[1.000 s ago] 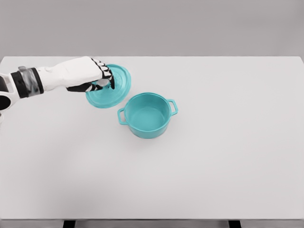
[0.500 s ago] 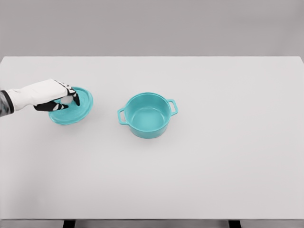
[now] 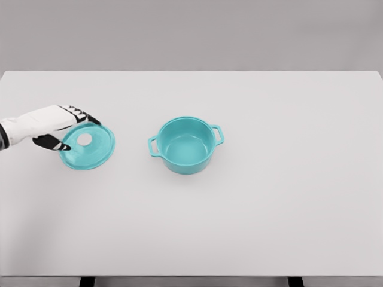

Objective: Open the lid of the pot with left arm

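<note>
A single head-mounted camera looks down and forward across the white table [image 3: 287, 209] from its near edge, taking in the whole top from the left corners to the right, with a grey wall beyond the far edge. The view stands well back: the teal pot [image 3: 185, 145] near the table's middle appears small. The left arm enters at the left edge.
</note>
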Action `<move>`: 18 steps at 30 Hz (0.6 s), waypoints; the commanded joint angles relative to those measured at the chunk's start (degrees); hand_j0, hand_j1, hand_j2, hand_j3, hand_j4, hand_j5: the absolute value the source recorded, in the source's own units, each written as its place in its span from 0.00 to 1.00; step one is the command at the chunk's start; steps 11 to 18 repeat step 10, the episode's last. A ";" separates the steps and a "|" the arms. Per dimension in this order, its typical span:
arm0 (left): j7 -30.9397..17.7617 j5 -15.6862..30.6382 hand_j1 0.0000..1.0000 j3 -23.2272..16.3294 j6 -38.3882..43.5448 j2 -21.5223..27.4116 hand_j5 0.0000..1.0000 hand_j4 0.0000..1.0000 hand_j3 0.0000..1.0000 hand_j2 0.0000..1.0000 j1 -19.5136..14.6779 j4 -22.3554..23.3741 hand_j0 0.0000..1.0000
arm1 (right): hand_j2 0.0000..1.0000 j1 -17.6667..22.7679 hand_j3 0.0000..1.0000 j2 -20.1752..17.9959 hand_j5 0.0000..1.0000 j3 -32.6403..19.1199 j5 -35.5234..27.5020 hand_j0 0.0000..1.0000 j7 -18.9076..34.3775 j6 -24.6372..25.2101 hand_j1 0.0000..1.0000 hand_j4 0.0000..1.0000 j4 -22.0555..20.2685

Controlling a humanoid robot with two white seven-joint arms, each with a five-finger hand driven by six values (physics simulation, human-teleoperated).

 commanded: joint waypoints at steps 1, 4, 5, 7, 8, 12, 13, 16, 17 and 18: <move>0.03 0.35 1.00 2.04 0.16 0.09 1.00 1.00 1.00 1.00 0.00 0.09 1.00 | 1.00 0.00 1.00 0.00 1.00 0.00 -0.06 1.00 -0.01 -0.03 1.00 1.00 0.00; 0.03 4.64 1.00 9.85 0.16 -0.62 1.00 1.00 1.00 1.00 0.26 0.35 1.00 | 1.00 0.00 1.00 0.00 1.00 0.00 -0.06 1.00 -0.01 -0.03 1.00 1.00 0.00; 0.03 10.61 1.00 11.36 0.16 -0.62 1.00 1.00 1.00 1.00 0.88 1.05 1.00 | 1.00 0.00 1.00 0.00 1.00 0.00 -0.06 1.00 -0.01 -0.03 1.00 1.00 0.00; 0.03 12.13 1.00 12.67 0.16 -0.70 1.00 1.00 1.00 1.00 0.26 0.79 1.00 | 1.00 0.00 1.00 0.00 1.00 0.00 -0.06 1.00 -0.01 -0.03 1.00 1.00 0.00; 0.03 12.04 1.00 14.34 0.16 -1.40 1.00 1.00 1.00 1.00 0.26 1.05 1.00 | 1.00 0.00 1.00 0.00 1.00 0.00 -0.06 1.00 -0.01 -0.03 1.00 1.00 0.00; 0.03 12.04 1.00 14.87 0.16 -2.28 1.00 1.00 1.00 1.00 0.26 0.97 1.00 | 1.00 0.00 1.00 0.00 1.00 0.00 -0.06 1.00 -0.01 -0.03 1.00 1.00 0.00; 0.03 12.04 1.00 14.87 0.16 -2.28 1.00 1.00 1.00 1.00 0.26 0.97 1.00 | 1.00 0.00 1.00 0.00 1.00 0.00 -0.06 1.00 -0.01 -0.03 1.00 1.00 0.00; 0.03 12.04 1.00 14.87 0.16 -2.28 1.00 1.00 1.00 1.00 0.26 0.97 1.00 | 1.00 0.00 1.00 0.00 1.00 0.00 -0.06 1.00 -0.01 -0.03 1.00 1.00 0.00; 0.03 12.04 1.00 14.87 0.16 -2.28 1.00 1.00 1.00 1.00 0.26 0.97 1.00 | 1.00 0.00 1.00 0.00 1.00 0.00 -0.06 1.00 -0.01 -0.03 1.00 1.00 0.00; 0.03 12.04 1.00 14.87 0.16 -2.28 1.00 1.00 1.00 1.00 0.26 0.97 1.00 | 1.00 0.00 1.00 0.00 1.00 0.00 -0.06 1.00 -0.01 -0.03 1.00 1.00 0.00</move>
